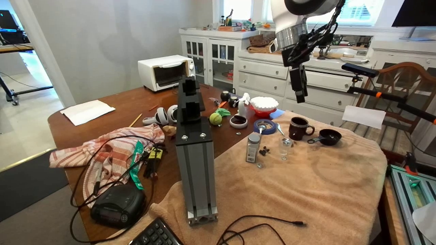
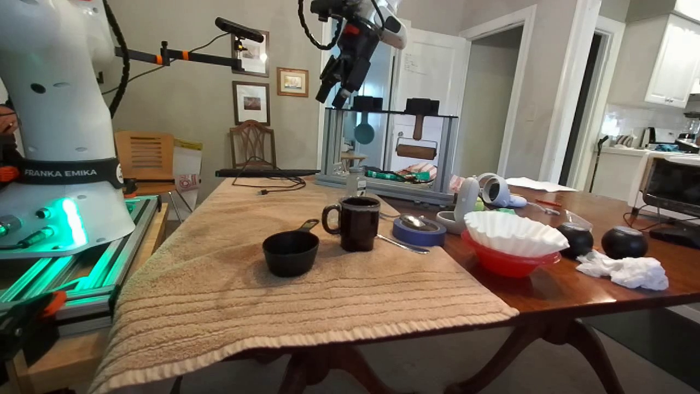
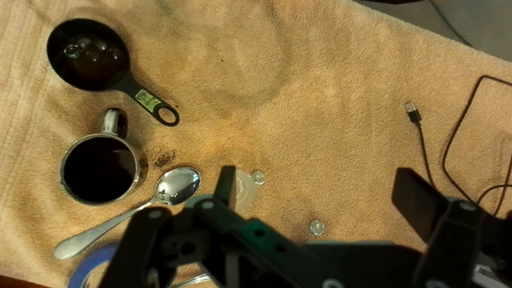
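Small clear glass point(image 1: 284, 146): seemingly upright on the tan towel point(image 3: 312, 132) spread over the table point(image 1: 126, 105). Just beside it, a spoon point(image 3: 172, 190) and a clear bead point(image 3: 258, 177); cannot tell whether they touch. Claw point(image 3: 316, 188) hangs well above, released, nothing grasped; in the wrist view one finger point(image 3: 226, 182) partly hides the glass. Second bead point(image 3: 317, 227) shows between the fingertips, well below. Dark mug point(image 2: 359, 227), black scoop point(image 2: 291, 257) and silver-capped bottle point(image 1: 252, 148) stand nearby.

Handling, in my judgement: transparent walls make depth hard to read from above, so check height and offset in an exterior view. Keep the claw plumb, both fingers evenly placed about whatever is approached, slow near the towel. Light pressure: soft towelling likely gives poor footing; a nudged bead may roll.
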{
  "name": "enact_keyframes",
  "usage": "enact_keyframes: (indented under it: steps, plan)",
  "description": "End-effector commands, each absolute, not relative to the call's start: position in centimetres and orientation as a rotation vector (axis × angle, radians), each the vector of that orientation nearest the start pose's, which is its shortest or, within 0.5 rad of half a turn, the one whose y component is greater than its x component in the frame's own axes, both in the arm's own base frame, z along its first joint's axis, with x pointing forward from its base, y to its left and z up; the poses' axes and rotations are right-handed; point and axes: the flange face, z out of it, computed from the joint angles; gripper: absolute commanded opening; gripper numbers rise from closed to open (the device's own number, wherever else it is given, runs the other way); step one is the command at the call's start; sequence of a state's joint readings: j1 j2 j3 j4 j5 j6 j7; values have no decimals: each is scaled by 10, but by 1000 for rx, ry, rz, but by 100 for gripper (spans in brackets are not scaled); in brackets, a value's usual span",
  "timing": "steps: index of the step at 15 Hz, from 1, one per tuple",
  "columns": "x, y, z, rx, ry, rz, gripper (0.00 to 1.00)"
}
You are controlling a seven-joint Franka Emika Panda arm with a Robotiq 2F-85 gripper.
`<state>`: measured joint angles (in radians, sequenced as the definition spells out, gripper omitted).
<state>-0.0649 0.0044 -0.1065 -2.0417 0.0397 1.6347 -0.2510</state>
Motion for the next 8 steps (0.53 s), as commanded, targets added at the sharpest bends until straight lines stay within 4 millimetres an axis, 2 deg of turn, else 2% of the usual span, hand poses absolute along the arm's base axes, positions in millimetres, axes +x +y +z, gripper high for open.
enact_keyframes:
  steps: [1, 4, 8]
  plan:
    - [523, -55, 361, -2897, -41, 719, 100]
    - [538, -29, 326, -2840, -147, 758, 100]
    - [551, -24, 299, -2872, -530, 752, 100]
